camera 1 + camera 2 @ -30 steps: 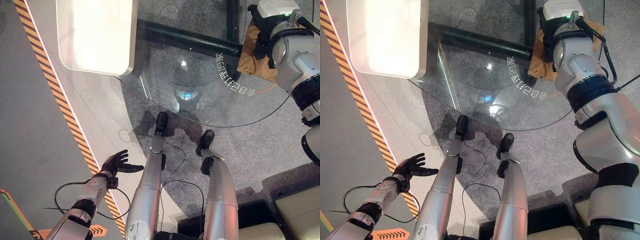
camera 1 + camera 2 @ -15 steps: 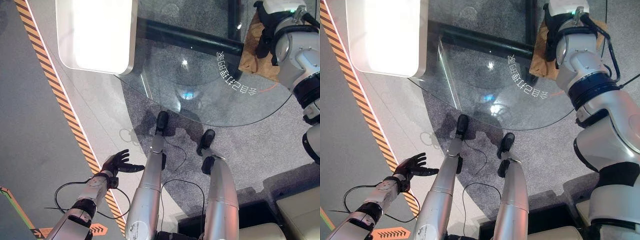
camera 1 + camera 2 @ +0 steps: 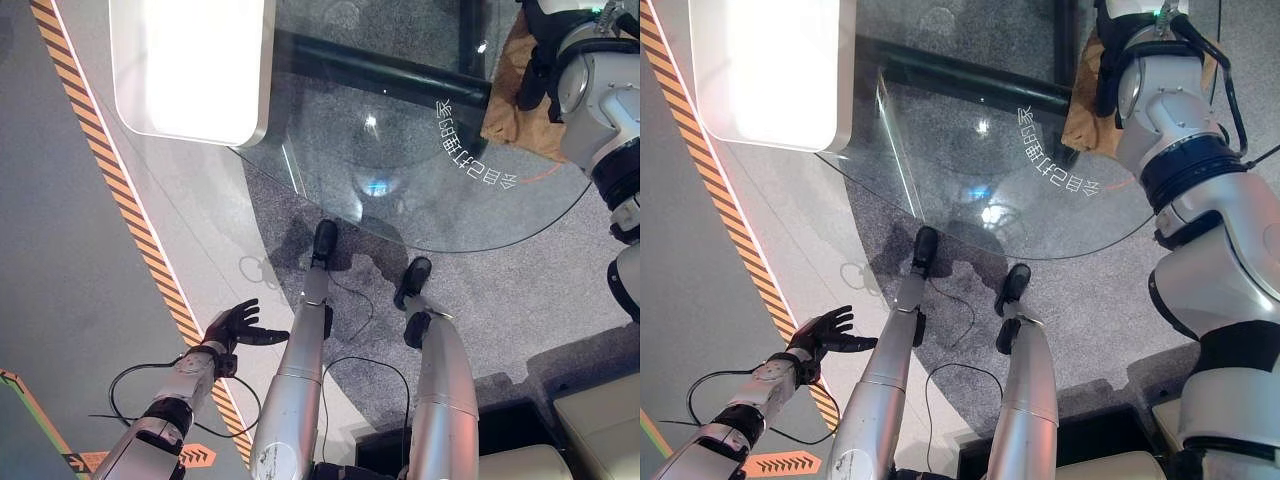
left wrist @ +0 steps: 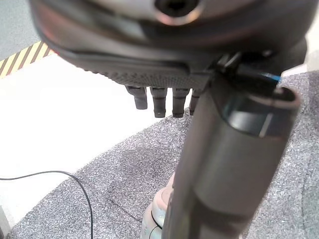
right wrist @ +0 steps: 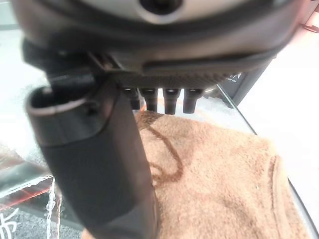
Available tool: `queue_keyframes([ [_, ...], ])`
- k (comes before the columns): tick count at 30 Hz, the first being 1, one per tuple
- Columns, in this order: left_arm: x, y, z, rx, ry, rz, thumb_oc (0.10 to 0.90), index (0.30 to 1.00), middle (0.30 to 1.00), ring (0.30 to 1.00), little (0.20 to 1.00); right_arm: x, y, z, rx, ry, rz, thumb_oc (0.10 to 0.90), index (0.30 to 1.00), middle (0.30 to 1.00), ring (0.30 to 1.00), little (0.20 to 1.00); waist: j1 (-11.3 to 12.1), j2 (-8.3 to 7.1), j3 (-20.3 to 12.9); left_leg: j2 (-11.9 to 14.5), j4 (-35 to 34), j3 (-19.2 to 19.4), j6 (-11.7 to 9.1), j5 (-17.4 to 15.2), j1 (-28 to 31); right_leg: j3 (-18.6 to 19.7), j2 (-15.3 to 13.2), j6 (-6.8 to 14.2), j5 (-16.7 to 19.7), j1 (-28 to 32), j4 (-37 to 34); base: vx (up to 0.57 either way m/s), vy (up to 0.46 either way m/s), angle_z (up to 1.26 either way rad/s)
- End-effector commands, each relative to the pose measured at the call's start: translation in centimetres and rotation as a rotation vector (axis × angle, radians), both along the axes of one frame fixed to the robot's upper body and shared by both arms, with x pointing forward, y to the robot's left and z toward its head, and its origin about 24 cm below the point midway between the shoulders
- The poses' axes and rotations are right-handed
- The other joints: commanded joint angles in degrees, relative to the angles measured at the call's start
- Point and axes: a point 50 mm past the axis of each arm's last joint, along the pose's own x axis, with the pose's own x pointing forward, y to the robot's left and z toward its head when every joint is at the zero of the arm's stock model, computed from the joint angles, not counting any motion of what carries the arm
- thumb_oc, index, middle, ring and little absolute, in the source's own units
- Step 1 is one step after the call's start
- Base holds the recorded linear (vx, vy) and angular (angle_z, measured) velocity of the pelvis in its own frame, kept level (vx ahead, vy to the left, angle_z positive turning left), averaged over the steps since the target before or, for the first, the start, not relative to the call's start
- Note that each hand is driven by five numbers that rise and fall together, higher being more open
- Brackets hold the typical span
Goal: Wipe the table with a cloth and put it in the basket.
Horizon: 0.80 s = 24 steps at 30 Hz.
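Note:
A brown cloth (image 3: 512, 110) lies on the far right part of the round glass table (image 3: 400, 200). My right hand (image 3: 538, 72) rests over the cloth's far side. In the right wrist view, its fingers (image 5: 164, 99) reach straight out over the brown cloth (image 5: 219, 184) and its thumb lies alongside. My left hand (image 3: 232, 325) hangs low at the left, well off the table, open with fingers spread and holding nothing.
A white rounded slab (image 3: 190, 65) stands at the far left beside the table. A dark beam (image 3: 380, 75) runs under the glass. An orange-and-black striped line (image 3: 130, 230) crosses the floor at the left. A pale cushion (image 3: 600, 420) sits at the near right.
My right hand has moved a little farther away and to the right over the cloth. The left hand has stayed where it was.

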Motion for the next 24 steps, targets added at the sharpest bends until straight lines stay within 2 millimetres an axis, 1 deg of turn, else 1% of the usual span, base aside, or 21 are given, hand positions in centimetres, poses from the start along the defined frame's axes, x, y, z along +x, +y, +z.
queue_keyframes([
  [1, -2.81, 2.15, -1.59, 0.059, 0.097, 0.014, 0.8, 0.9, 0.9, 0.9, 0.9, -1.39, -3.42, 1.73, -0.015, -0.043, -0.13, 0.8, 0.9, 0.9, 0.9, 0.9, 0.13, 1.83, -0.6, -4.14, 6.06, 4.95, 4.89, -6.59, -0.28, -3.41, 2.74, 0.03, 7.99, 2.27, -11.15, 0.0, 0.0, 0.0],
  [8, -2.76, 1.79, -1.64, 0.055, 0.093, 0.012, 0.8, 0.9, 0.9, 0.9, 0.9, -1.3, -3.27, 1.64, -0.014, -0.036, -0.12, 0.8, 0.9, 0.9, 0.9, 0.9, 0.26, 1.84, -0.6, -4.27, 5.71, 4.64, 4.9, -6.36, -0.47, -3.28, 2.94, -0.01, 8.1, 2.07, -11.44, 0.0, 0.0, 0.0],
  [15, -2.85, 2.17, -1.51, 0.055, 0.091, 0.012, 0.8, 0.9, 0.9, 0.9, 0.9, -1.24, -3.29, 1.45, -0.018, -0.014, -0.12, 0.8, 0.9, 0.9, 0.9, 0.9, 0.44, 1.95, -0.6, -4.42, 5.46, 4.39, 4.96, -6.16, -0.53, -3.33, 3.03, -0.01, 8.18, 2.01, -11.57, 0.0, 0.0, 0.0],
  [20, -2.75, 2.09, -1.44, 0.052, 0.086, 0.011, 0.8, 0.9, 0.9, 0.9, 0.9, -1.16, -3.34, 1.17, -0.027, 0.019, -0.131, 0.8, 0.9, 0.9, 0.9, 0.9, 0.48, 1.95, -0.6, -4.46, 5.3, 4.34, 4.99, -6.11, -0.48, -3.3, 3.05, 0.01, 8.19, 2.06, -11.72, 0.0, 0.0, 0.0],
  [21, -2.72, 2.06, -1.42, 0.053, 0.086, 0.011, 0.8, 0.9, 0.9, 0.9, 0.9, -1.16, -3.41, 1.1, -0.025, 0.028, -0.136, 0.602, 0.731, 0.731, 0.731, 0.702, 0.51, 1.96, -0.6, -4.46, 5.25, 4.32, 5.0, -6.09, -0.49, -3.36, 3.01, 0.04, 8.23, 2.05, -11.76, 0.0, 0.0, 0.0],
  [22, -2.71, 2.05, -1.41, 0.053, 0.085, 0.011, 0.8, 0.9, 0.9, 0.9, 0.9, -1.16, -3.43, 1.09, -0.025, 0.03, -0.138, 0.498, 0.641, 0.641, 0.641, 0.598, 0.51, 1.96, -0.6, -4.46, 5.25, 4.31, 5.0, -6.09, -0.5, -3.38, 2.99, 0.05, 8.24, 2.05, -11.77, 0.0, 0.0, 0.0],
  [23, -2.7, 2.16, -1.35, 0.053, 0.085, 0.01, 0.8, 0.9, 0.9, 0.9, 0.9, -1.15, -3.44, 1.04, -0.022, 0.047, -0.142, 0.1, 0.3, 0.3, 0.3, 0.2, 0.51, 1.96, -0.6, -4.53, 5.2, 4.31, 5.04, -6.09, -0.51, -3.3, 3.12, 0.02, 8.31, 2.08, -12.07, 0.0, 0.0, 0.0],
  [24, -2.72, 2.19, -1.35, 0.054, 0.085, 0.011, 0.8, 0.9, 0.9, 0.9, 0.9, -1.15, -3.45, 1.0, -0.021, 0.056, -0.145, 0.1, 0.3, 0.3, 0.3, 0.2, 0.54, 1.92, -0.6, -4.54, 5.15, 4.25, 5.04, -6.05, -0.54, -3.35, 3.08, 0.02, 8.29, 2.03, -11.95, 0.0, 0.0, 0.0],
])
